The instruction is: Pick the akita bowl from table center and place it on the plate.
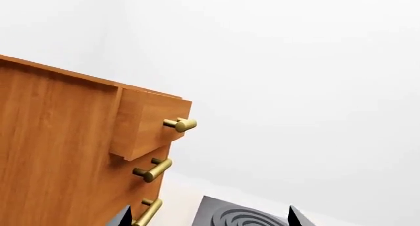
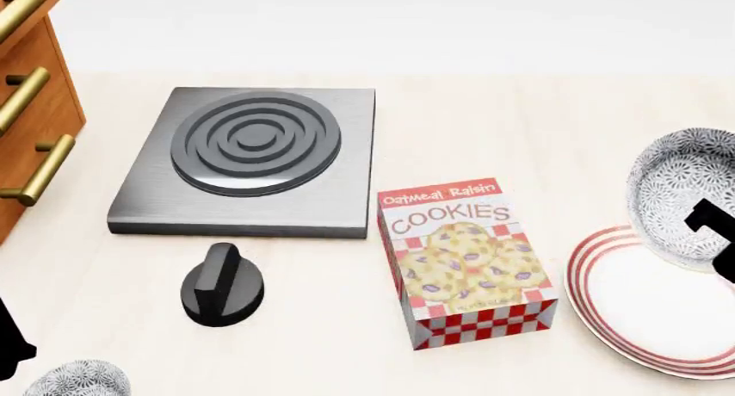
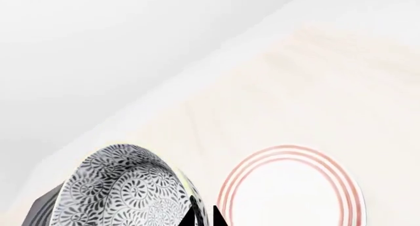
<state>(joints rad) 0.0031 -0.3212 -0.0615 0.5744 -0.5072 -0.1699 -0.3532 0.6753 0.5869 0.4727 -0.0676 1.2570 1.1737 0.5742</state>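
Note:
The akita bowl (image 2: 687, 188), white with a dense grey-black floral pattern, hangs tilted over the far edge of the plate (image 2: 655, 314) at the right of the head view. My right gripper (image 3: 204, 217) is shut on the bowl's rim, one fingertip inside and one outside. In the right wrist view the akita bowl (image 3: 121, 191) lies beside the red-ringed plate (image 3: 288, 191). Only a black part of the right gripper (image 2: 714, 228) shows at the head view's edge. My left gripper (image 1: 210, 220) is open and holds nothing.
A cookies box (image 2: 466, 258) stands left of the plate. A grey hob (image 2: 253, 155) with a black knob (image 2: 222, 284) lies further left. A wooden drawer cabinet (image 2: 29, 95) with brass handles is at far left. A second patterned bowl (image 2: 78, 379) sits near the front left corner.

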